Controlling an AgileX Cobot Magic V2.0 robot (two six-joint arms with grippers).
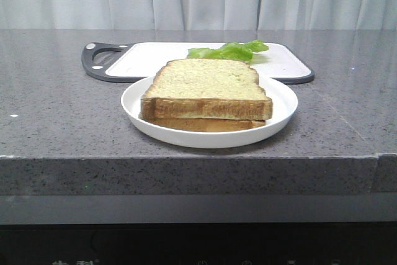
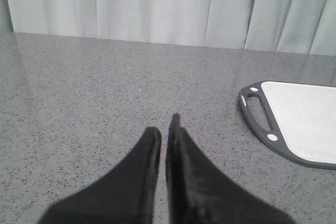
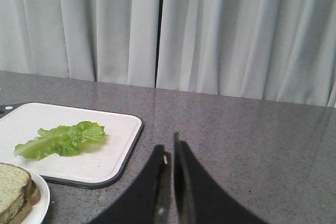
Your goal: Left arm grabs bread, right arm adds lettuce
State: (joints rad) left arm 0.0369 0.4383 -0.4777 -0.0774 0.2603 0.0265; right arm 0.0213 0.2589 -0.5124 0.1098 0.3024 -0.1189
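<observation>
Left gripper (image 2: 165, 129) and right gripper (image 3: 169, 150) hang clenched and empty above the bench (image 1: 56, 110); bread (image 1: 208, 88) sits plated, lettuce (image 1: 229, 49) at its twelve o'clock.

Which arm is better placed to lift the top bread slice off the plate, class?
Left. The left gripper is shut and empty on that side; the right gripper faces bare bench to the right of the lettuce. The bread sits stacked on the plate.

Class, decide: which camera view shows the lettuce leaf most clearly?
The right wrist view: the whole lettuce lies unobstructed on the cutting board. In the front view the bread partly hides it. The left wrist view misses it entirely.
</observation>
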